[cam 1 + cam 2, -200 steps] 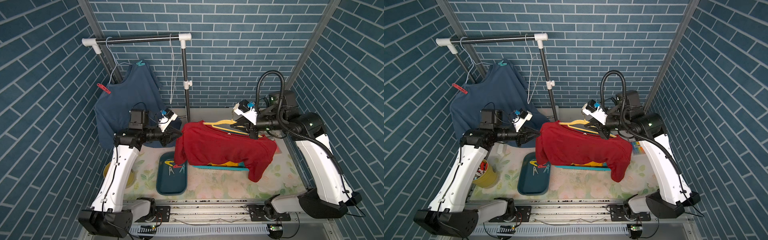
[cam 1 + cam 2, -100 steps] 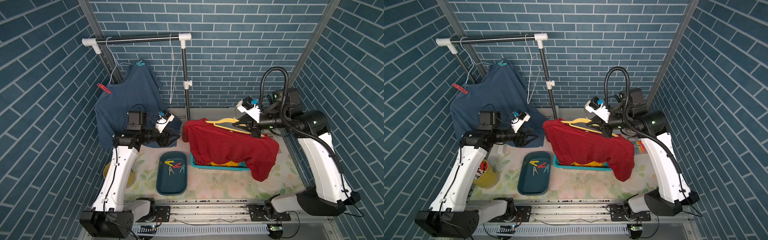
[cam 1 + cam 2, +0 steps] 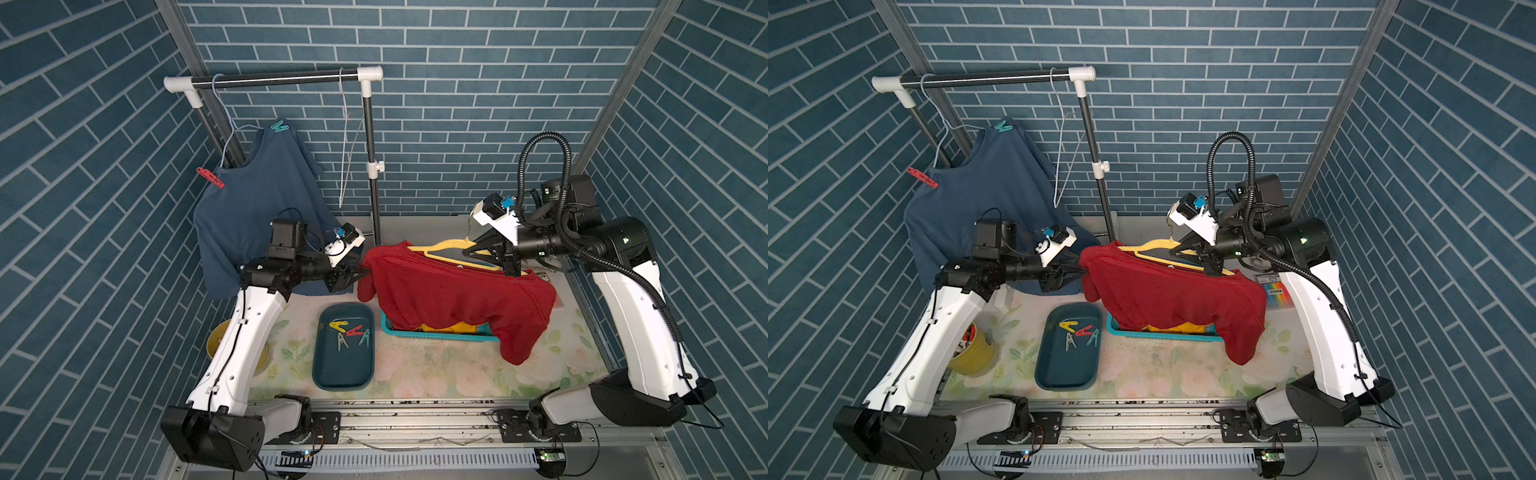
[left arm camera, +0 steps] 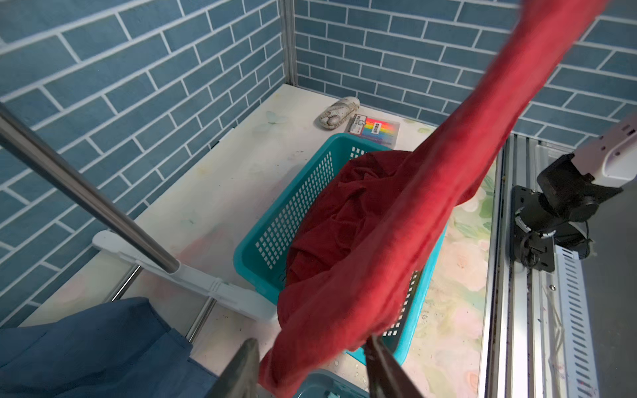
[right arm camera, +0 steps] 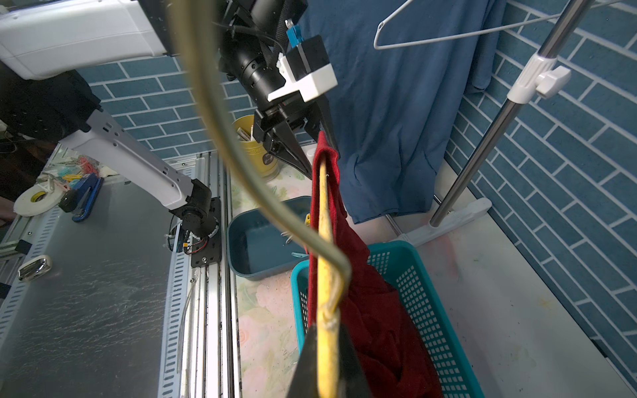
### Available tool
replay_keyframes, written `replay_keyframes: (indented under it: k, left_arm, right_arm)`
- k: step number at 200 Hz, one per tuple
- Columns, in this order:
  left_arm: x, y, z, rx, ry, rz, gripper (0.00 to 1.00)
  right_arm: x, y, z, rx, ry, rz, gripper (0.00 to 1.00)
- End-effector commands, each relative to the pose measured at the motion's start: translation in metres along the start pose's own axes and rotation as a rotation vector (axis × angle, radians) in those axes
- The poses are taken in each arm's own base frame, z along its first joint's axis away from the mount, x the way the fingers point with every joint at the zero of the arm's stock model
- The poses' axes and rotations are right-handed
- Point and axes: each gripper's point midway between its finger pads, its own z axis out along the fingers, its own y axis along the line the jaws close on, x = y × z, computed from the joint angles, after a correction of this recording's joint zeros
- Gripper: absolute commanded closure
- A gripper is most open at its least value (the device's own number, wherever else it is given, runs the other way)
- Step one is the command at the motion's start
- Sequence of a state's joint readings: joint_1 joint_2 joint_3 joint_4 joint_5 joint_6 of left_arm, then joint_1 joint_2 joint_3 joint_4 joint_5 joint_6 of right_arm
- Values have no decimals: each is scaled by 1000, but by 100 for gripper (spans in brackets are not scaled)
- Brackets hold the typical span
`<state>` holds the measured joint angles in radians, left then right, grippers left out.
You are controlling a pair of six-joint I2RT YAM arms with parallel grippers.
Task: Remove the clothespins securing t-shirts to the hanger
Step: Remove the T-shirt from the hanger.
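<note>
Blue brick walls (image 3: pixel 457 124), flowery table (image 3: pixel 436 374). Four clothespins (image 3: pixel 349 330) lie in the tray (image 3: pixel 345 368) toward 7 o'clock; two others (image 3: pixel 210 177) pin the blue shirt (image 3: pixel 257 208) at 10 o'clock. The left gripper (image 3: pixel 363 272), half open, straddles the red shirt (image 3: pixel 449 291) at its sleeve; the right gripper (image 5: pixel 327 344) clamps the hanger (image 3: pixel 440 249).

Floral table (image 3: pixel 436 374): tray (image 3: pixel 343 370), basket (image 3: pixel 440 337), yellow cup (image 3: pixel 976 353), colour card (image 3: pixel 1276 293).

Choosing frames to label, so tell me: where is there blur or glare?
Left wrist view: the red t-shirt close to the lens is soft, the teal basket behind is crisp. Right wrist view: the hook of the yellow hanger is a defocused smear; the metal deck shows glare streaks. Both top views: sharp, evenly lit brick wall.
</note>
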<state>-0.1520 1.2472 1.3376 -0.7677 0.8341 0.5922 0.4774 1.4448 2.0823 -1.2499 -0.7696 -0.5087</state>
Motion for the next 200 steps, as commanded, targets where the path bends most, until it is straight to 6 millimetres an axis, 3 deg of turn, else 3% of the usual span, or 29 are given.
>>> replay_keyframes:
  k: [1,21,76,97,200]
  left_arm:
    - [-3,3,2,8,17,9,72]
    - [6,15,1,-52,73,-18,100]
    - [15,32,-13,-162,89,-109,100]
    - [19,50,-27,-260,77,-185,100]
    - [42,82,-67,-421,-44,-470,100]
  right_arm:
    - [-13,10,-6,-31,-46,-29,100]
    - [-10,6,-7,0,-30,-32,100]
    - [6,-9,-10,110,40,-38,100]
    - [9,-10,-11,127,52,-39,100]
    - [9,-6,-34,232,51,-93,100]
